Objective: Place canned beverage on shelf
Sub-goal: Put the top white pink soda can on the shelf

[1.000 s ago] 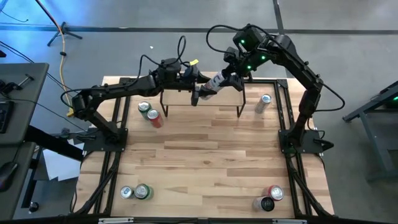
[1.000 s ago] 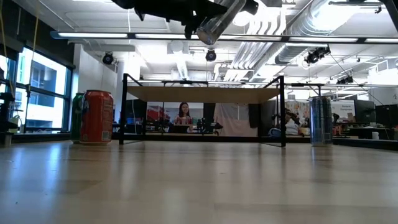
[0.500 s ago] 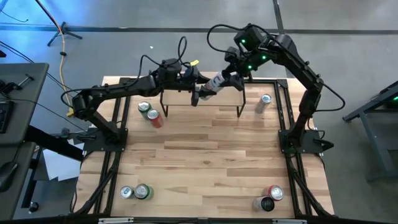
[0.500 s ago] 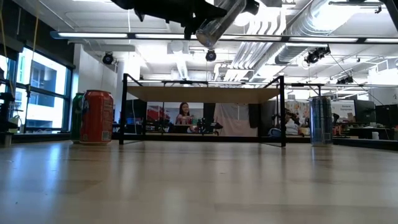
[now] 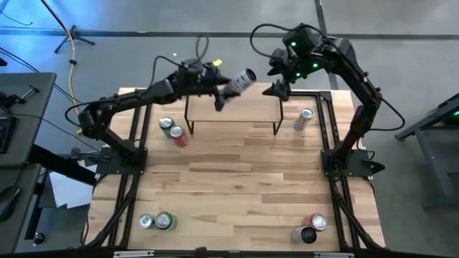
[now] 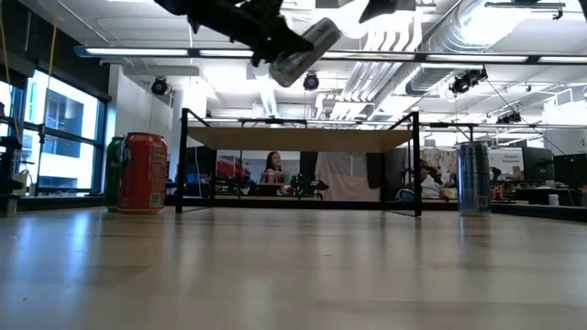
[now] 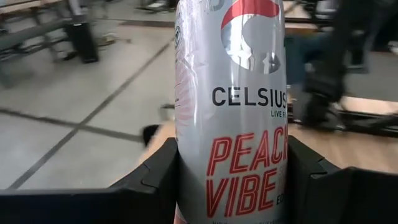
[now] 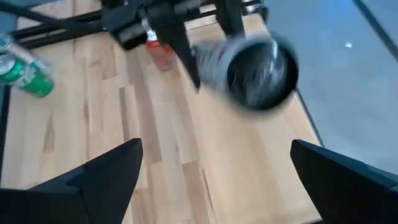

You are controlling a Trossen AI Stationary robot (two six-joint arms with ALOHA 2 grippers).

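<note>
- Above the shelf [image 5: 233,107], toward 12 o'clock, left gripper [image 5: 221,89] is clamping a silver can [image 5: 239,81].
- Right gripper [image 5: 275,89] is hanging at 3 o'clock of it, jaws spread, empty.

This is a robotics lab set in a large open-plan workspace. A wooden bench [image 5: 237,179] on a black frame stands on a grey concrete floor [image 5: 143,57] with cables trailing over it. Level across the bench, well beyond the left tool [image 5: 219,92], are exposed white ducts [image 6: 459,37] and strip lights under a high ceiling, tall windows [image 6: 50,137], and people [image 6: 271,170] seated at desks with equipment.
</note>
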